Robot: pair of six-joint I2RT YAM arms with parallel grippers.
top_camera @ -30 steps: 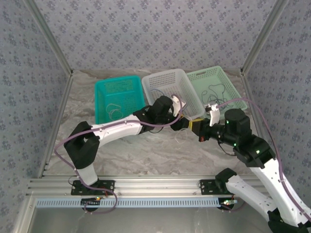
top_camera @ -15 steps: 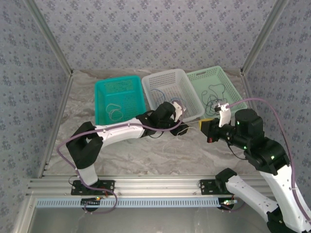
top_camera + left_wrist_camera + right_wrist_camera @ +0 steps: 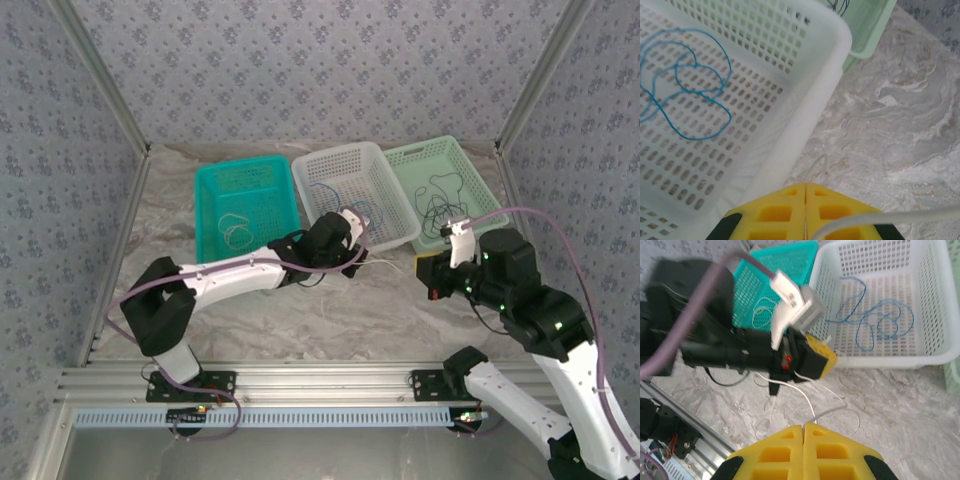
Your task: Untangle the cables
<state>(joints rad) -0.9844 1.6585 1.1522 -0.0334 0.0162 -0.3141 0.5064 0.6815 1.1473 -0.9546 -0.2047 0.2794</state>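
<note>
Both arms have drawn away from each other. A second ago their wrists nearly met in front of the white basket (image 3: 810, 110); now the right one stands back at the right and the left one has retreated to the left.

The left claw (image 3: 805, 192) was half spread then and is now pressed together. The right claw (image 3: 804, 432) stays pressed together, and the pale cable (image 3: 900, 216) runs into its tips, so it seems to pinch it. The same cable passes close over the left claw's fingers, but I cannot tell if it is caught there. It hangs slack above the counter (image 3: 330, 310) between the two claws.

I judge the pale cable is already free of the others and only needs to be put away.

The walls (image 3: 300, 70) carry grey-blue flowered paper. The counter has a pale, marble-like, wrinkled cover, with a metal rail (image 3: 300, 380) along its near edge.

Three baskets stand at the back. The teal basket (image 3: 240, 165) holds a pale loop (image 3: 238, 232), the white basket holds the blue cable (image 3: 715, 91), and the green basket (image 3: 425, 148) holds the black cable (image 3: 437, 195).
</note>
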